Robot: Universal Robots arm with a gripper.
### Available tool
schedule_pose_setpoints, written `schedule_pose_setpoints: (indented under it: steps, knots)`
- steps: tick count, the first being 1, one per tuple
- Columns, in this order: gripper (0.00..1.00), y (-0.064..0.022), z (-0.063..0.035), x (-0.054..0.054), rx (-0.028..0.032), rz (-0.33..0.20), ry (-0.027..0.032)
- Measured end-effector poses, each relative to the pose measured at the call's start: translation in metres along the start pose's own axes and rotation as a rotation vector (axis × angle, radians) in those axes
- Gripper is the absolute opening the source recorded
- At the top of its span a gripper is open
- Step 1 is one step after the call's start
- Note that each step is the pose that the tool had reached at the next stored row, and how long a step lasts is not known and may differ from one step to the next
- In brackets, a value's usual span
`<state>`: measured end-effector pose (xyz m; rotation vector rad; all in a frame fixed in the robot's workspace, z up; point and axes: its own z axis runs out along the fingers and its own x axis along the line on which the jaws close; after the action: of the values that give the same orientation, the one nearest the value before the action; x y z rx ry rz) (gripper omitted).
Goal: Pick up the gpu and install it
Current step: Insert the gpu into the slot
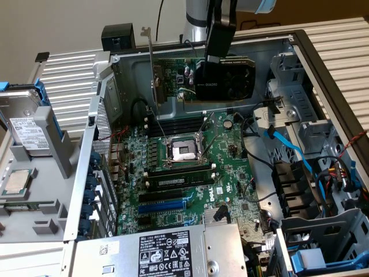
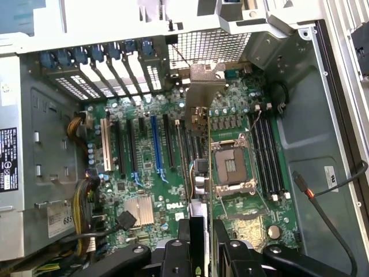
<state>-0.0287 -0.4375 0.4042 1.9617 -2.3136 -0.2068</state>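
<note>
Now, step in hand: the carry-over stage, judging by the lifted card; picking up looks done, installing not.
Hand: the dark two-fingered hand point(image 1: 214, 57) is pinching the top edge of the gpu point(image 1: 225, 82), a short card with a black cooler shroud, thin green board and silver end bracket point(image 1: 152, 69).
Where the gpu is: hanging from the hand over the far part of the open case, shroud facing the exterior camera, bracket toward the exterior view's left. It appears clear of the board and seated in no slot.
Wrist view: the gpu point(image 2: 199, 170) shows edge-on, running from the hand point(image 2: 200, 234) towards the case's rear slot openings, between the long blue expansion slot point(image 2: 157, 144) and the square metal processor socket point(image 2: 230, 167).
What seating would call for: as a judgement, the card's bottom edge set parallel over one slot, the bracket at a rear opening, then a straight descent; the loose black cables point(image 1: 253, 124) nearby could snag.
Surface: the large green motherboard point(image 1: 225, 167) lies flat inside the grey metal computer case point(image 1: 135, 72), with a silver power supply box point(image 1: 109, 254) at the near edge.
Room: a plain beige wall point(image 1: 63, 23) behind; a silver hard drive point(image 1: 23, 124) sits beside the case at the exterior view's left.
</note>
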Motion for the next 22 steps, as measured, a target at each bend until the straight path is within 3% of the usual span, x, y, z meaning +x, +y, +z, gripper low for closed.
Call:
schedule_pose_setpoints:
  steps: [6, 12, 19, 22]
  knots:
    - [0.26, 0.0028, 0.0016, 0.0, 0.0, -0.014, 0.0037]
    - [0.26, 0.0032, 0.0055, 0.0, -0.0011, -0.11, 0.0188]
    - [0.26, 0.021, 0.0156, 0.004, -0.0013, -0.129, 0.0234]
    - [0.26, 0.0258, 0.02, 0.005, -0.0044, -0.133, 0.0252]
